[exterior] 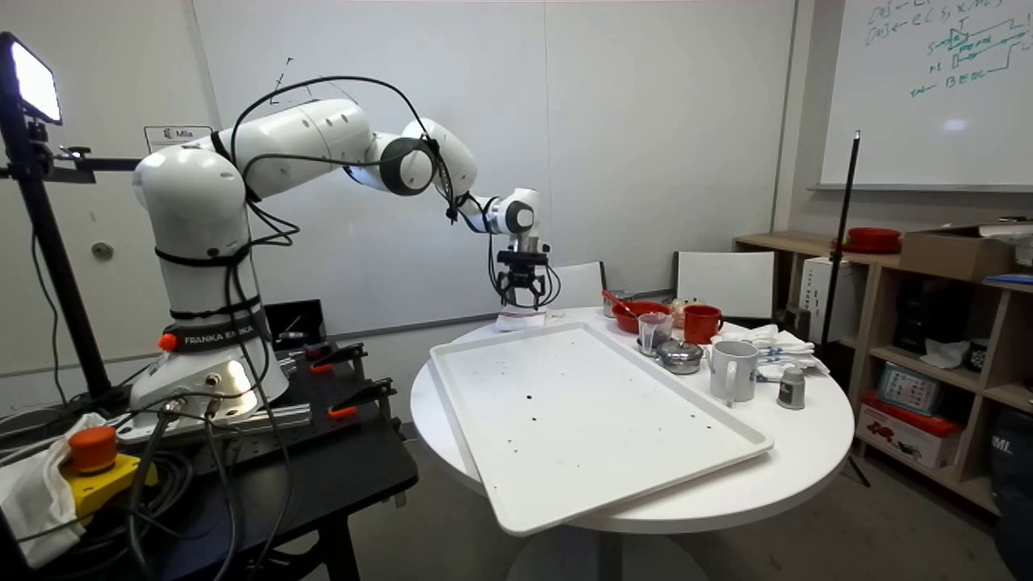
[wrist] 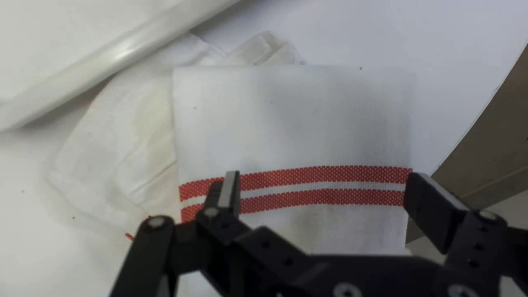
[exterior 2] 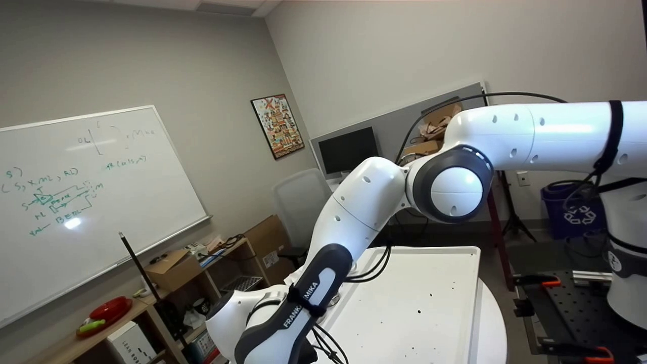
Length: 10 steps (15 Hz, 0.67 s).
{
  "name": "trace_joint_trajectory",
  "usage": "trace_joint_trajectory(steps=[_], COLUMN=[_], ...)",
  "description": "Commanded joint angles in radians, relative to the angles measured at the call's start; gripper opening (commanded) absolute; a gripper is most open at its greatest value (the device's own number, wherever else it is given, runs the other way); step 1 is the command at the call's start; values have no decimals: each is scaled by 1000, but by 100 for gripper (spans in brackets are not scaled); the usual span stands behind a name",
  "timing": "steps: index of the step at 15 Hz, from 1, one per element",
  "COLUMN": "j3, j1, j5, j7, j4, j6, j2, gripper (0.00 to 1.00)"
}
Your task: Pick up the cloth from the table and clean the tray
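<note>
A white cloth with two red stripes (wrist: 288, 115) lies folded near the table's edge in the wrist view. A crumpled white layer (wrist: 132, 136) shows beneath it; I cannot tell if it is the same cloth. The cloth also shows in an exterior view (exterior: 520, 319), beyond the tray's far corner. My gripper (wrist: 321, 185) is open and empty, its fingers spread over the striped part; it hangs above the cloth in an exterior view (exterior: 522, 292). The white tray (exterior: 613, 420) holds scattered dark specks. It also shows in an exterior view (exterior 2: 419, 293), where the arm hides the cloth.
On the white round table (exterior: 795, 452) beside the tray stand a grey mug (exterior: 734, 369), a shaker (exterior: 792, 389), a metal pot (exterior: 679, 357), a clear cup (exterior: 654, 329), a red mug (exterior: 703, 323) and a red bowl (exterior: 637, 316). White cloths (exterior: 771, 345) lie behind the mug.
</note>
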Motion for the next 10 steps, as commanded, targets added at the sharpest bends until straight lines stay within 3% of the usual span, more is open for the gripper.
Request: trace_joint_trajectory(steps=[1,10], j3=[-5,-22], j1=[-4,18], j5=[41,41], j7=[-19,-8], j4=[117,233], j6=[-86,-228], j2=[65,135], gripper=[100,100])
